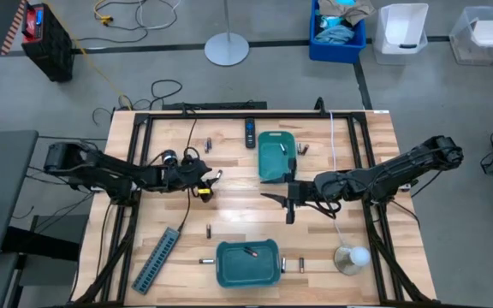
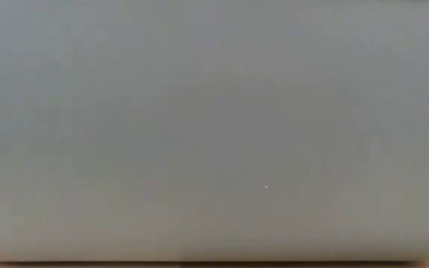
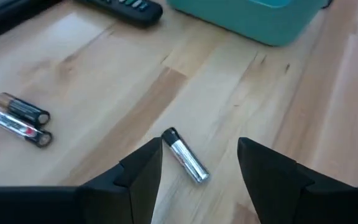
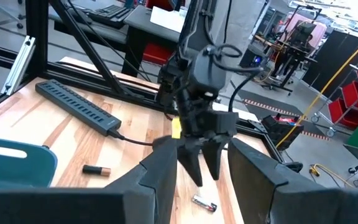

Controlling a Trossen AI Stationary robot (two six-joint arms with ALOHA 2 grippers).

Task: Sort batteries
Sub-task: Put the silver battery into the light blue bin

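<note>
You've got a light wood table point(image 1: 238, 210) on a grey floor, with two teal bins point(image 1: 276, 156) on it. Your left gripper point(image 3: 197, 171) is spread wide right over a silver battery point(image 3: 185, 156) lying flat between its fingers. The right gripper point(image 4: 201, 163) hangs spread mid-table, facing it.

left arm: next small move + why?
Probably lower the left tool straight down and close. Its fingers are open, straddling a silver battery lying flat on the table, not yet touching. Right tool waits open at mid-table.
</note>
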